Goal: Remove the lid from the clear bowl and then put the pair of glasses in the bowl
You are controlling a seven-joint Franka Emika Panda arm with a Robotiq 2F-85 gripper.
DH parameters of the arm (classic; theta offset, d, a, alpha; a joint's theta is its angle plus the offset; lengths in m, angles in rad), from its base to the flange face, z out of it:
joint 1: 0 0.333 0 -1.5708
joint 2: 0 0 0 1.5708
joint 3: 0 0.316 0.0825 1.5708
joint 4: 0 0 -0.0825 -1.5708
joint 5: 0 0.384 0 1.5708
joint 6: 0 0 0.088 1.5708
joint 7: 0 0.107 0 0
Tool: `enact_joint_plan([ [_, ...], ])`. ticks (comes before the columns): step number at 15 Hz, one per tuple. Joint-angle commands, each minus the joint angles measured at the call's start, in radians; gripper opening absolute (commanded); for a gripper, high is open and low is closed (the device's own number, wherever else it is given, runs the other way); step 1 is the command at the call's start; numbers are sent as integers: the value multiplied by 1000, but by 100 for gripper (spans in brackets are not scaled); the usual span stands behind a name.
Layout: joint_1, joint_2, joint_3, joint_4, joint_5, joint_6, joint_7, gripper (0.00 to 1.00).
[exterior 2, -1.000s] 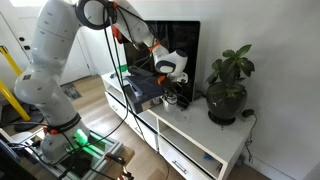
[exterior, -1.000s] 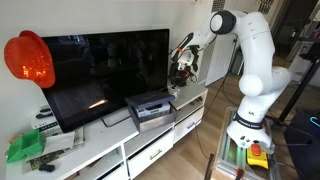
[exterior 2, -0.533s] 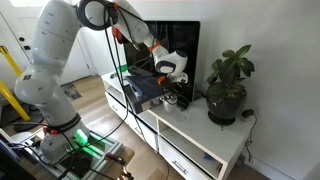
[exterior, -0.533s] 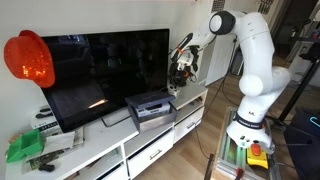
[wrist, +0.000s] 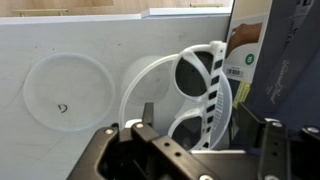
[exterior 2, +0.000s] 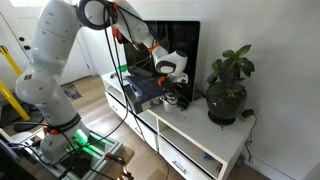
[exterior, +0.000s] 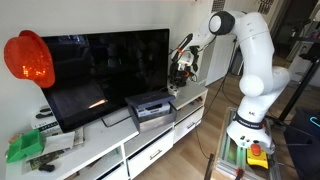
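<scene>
In the wrist view the clear bowl (wrist: 150,75) sits on the white cabinet top (wrist: 60,40). A pair of glasses (wrist: 213,90) with a white frame and dark lenses lies inside it. The round clear lid (wrist: 65,95) lies flat to the left of the bowl, apart from it. My gripper (wrist: 208,120) hovers just above the bowl, open, with one finger (wrist: 148,112) inside the bowl's right rim and the other finger (wrist: 270,135) just outside it. In both exterior views the gripper (exterior: 183,68) (exterior 2: 170,72) hangs low over the cabinet beside the television.
A large television (exterior: 100,65) stands behind a grey box. A dark potted plant (exterior 2: 228,85) stands at the cabinet's end. A dark box (wrist: 290,60) rises right of the bowl. A red round object (exterior: 28,58) stands beside the screen.
</scene>
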Motion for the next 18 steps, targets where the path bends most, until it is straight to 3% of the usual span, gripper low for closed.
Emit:
enact_joint_plan([
  [1,31,-33,-26,-38,-40,10,26,54],
  [9,51,-68,-44,-71,-63,9,32,0],
  [14,54,-90,-59,-69,-74,-48,52,3],
  [18,49,-77,-73,-22,-83,-188,63,3],
])
